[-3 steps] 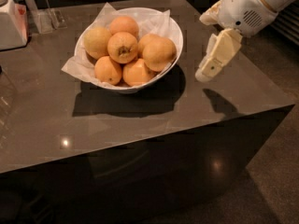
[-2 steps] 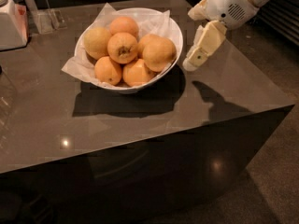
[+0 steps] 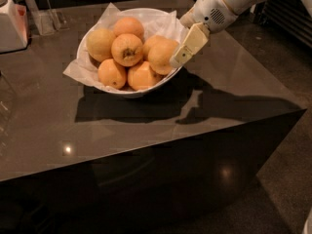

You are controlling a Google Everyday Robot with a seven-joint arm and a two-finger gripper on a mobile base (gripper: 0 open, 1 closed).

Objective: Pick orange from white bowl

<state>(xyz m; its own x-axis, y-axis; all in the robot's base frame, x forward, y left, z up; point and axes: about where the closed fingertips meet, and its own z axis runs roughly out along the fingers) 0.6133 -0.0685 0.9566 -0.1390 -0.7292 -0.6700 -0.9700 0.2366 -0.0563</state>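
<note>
Far to the left of the white bowl [image 3: 127, 92], a white appliance [image 3: 10, 27] and a clear stand [image 3: 46, 19] sat at the back of the dark glossy table [image 3: 146, 126], well apart from the work. Crinkled white paper [image 3: 77, 71] lined the bowl and spilled over its left rim.

Inside the bowl the fruit lay heaped. A pale one [image 3: 101, 44] was at the left, one with a dark stem dimple [image 3: 126, 49] in the middle, and smaller ones [image 3: 112, 73] toward the front.

The orange [image 3: 161, 56] lay at the bowl's right side, leaning on its neighbours and close to the rim. It looked firm and fairly weighty, with a smooth round skin that would probably slip or roll under a glancing touch. The best hold seemed to be across its widest middle, taken from above.

The gripper [image 3: 179, 58] hung over the bowl's right rim, at the orange's right flank. It was wide open.

The neighbours packed against the orange's left side, and the rim and paper beneath it, left little room. A nudge could likely set the heap shifting.
</note>
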